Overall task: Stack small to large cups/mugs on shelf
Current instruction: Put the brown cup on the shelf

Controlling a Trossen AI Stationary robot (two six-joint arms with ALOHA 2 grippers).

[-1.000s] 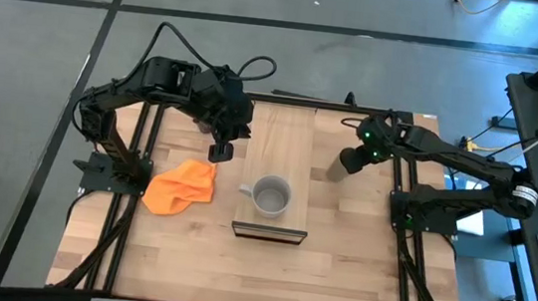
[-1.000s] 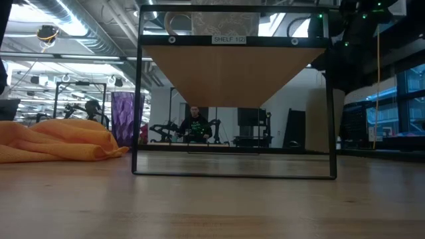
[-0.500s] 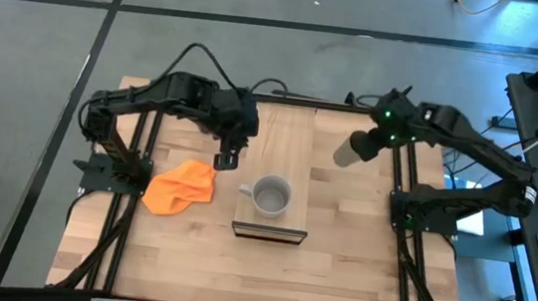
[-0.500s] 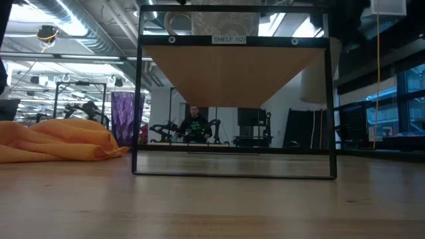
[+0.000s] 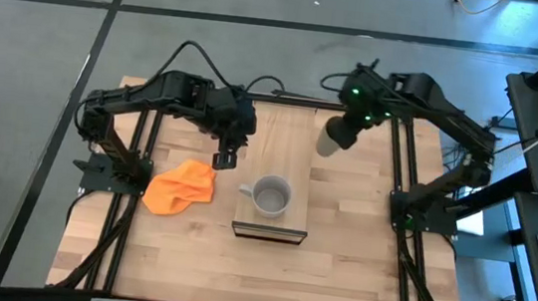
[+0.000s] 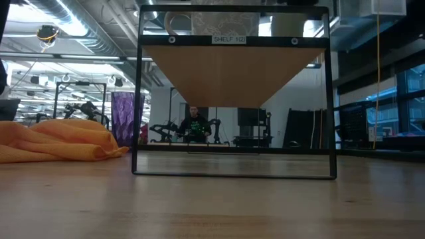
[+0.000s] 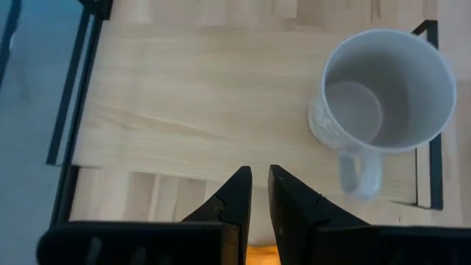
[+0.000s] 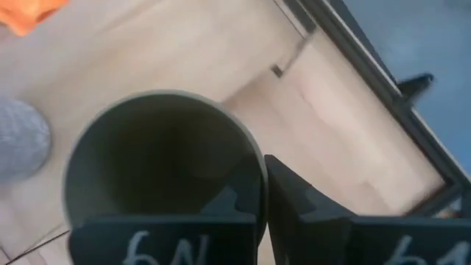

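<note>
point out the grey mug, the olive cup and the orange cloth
grey mug (image 5: 272,196), high view, inside of the bowl
olive cup (image 8: 158,158), right wrist view, dark inside
orange cloth (image 5: 180,186), high view, middle of the folds

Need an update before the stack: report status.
Right gripper shut on green cup, above the shelf. Left gripper shut, empty. Grey mug on shelf, unobstructed.

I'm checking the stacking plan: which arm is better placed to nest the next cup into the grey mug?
The right. Its gripper already holds the olive-green cup by the rim, lifted near the grey mug on the shelf. The left gripper hangs beside the mug, nearly closed on nothing.
</note>
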